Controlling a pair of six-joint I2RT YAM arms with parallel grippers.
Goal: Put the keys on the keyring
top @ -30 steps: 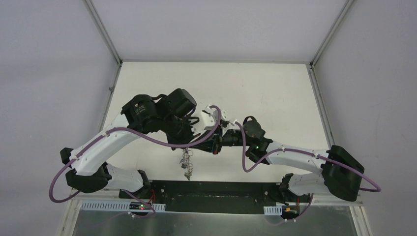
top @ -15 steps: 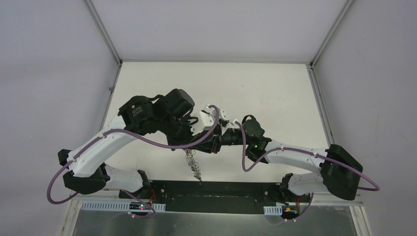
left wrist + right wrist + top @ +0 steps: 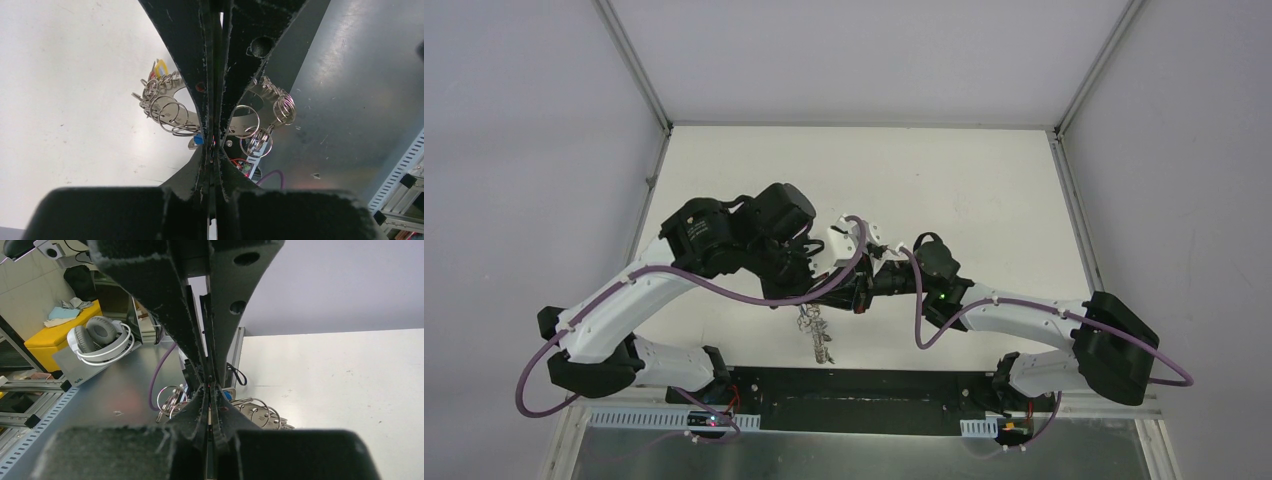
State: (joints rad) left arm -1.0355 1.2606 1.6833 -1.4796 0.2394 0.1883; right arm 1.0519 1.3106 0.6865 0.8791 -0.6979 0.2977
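The left claw [image 3: 213, 131] is clamped on the keyring [image 3: 169, 114], whose looped arc shows on either side of it. The keys [image 3: 820, 338] dangle in a bunch below the left claw, over the desk [image 3: 944, 190]. Just beside the left claw, the right claw [image 3: 209, 384] is pressed together too; whether it pinches anything cannot be told.

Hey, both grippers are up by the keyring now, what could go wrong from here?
The keyring hangs in the air, apparently pinched at its thin band by the left gripper, and whether the right one pinches it too cannot be told; a slip could drop it past the table edge. The shut right gripper sits close to the left one and might snag the wire loops.
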